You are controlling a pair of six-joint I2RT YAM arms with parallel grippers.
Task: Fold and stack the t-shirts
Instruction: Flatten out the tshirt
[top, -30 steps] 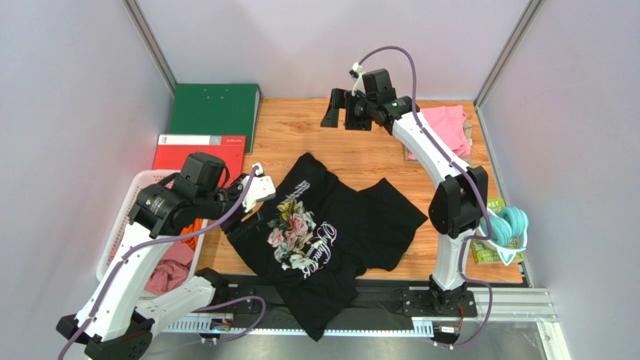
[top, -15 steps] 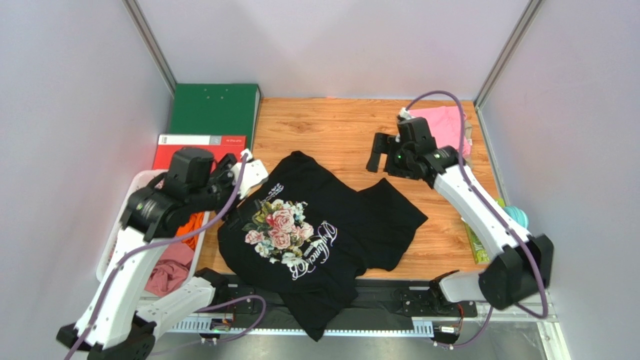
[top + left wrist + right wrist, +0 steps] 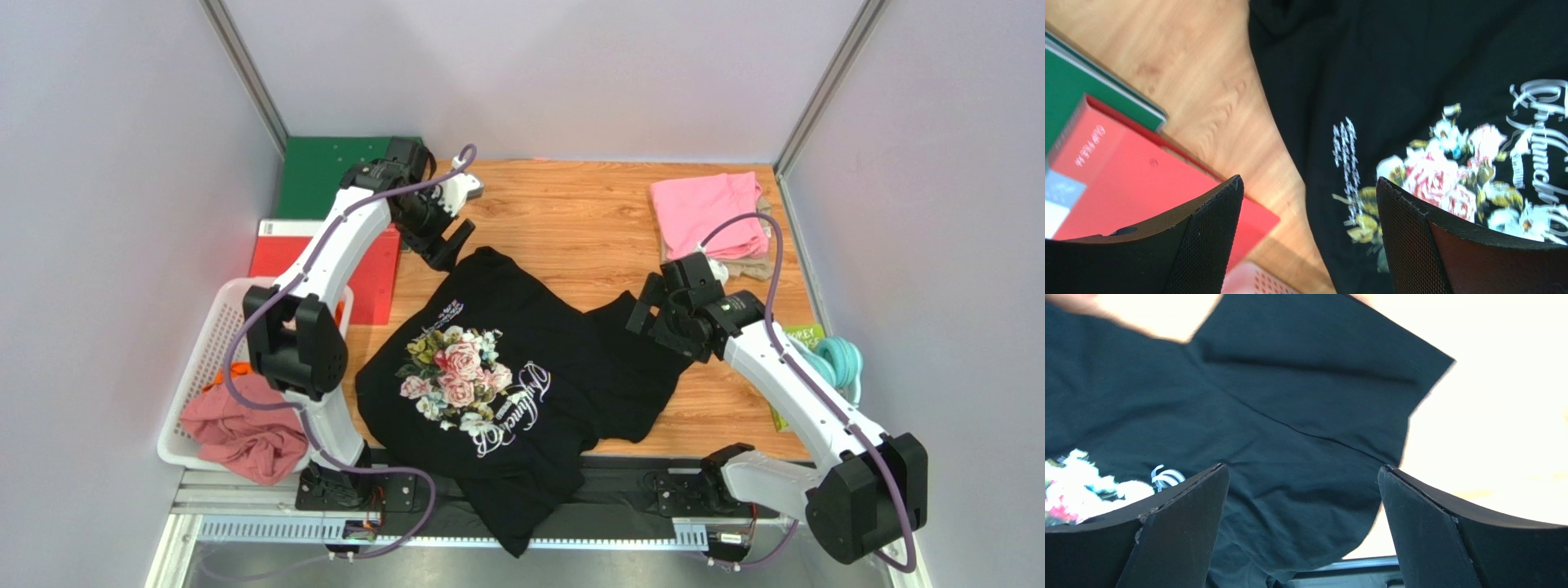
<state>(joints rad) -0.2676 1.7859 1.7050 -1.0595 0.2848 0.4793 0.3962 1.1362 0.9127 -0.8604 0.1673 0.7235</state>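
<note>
A large black t-shirt with a rose print and white script lies spread on the wooden table, a sleeve hanging over the near edge. My left gripper hovers open over the shirt's far corner; in the left wrist view its jaws frame bare wood and the black shirt's edge. My right gripper hangs open above the right sleeve, nothing between its jaws. A folded pink t-shirt lies at the far right. A dusty-rose shirt sits in the basket.
A white basket stands at the left edge. A green binder and a red binder lie far left. A teal coiled bundle and a green packet sit at the right edge.
The left arm swung from beside the basket up to the shirt's far corner, letting go of the cloth. The right arm came down from the far side to the right sleeve.
</note>
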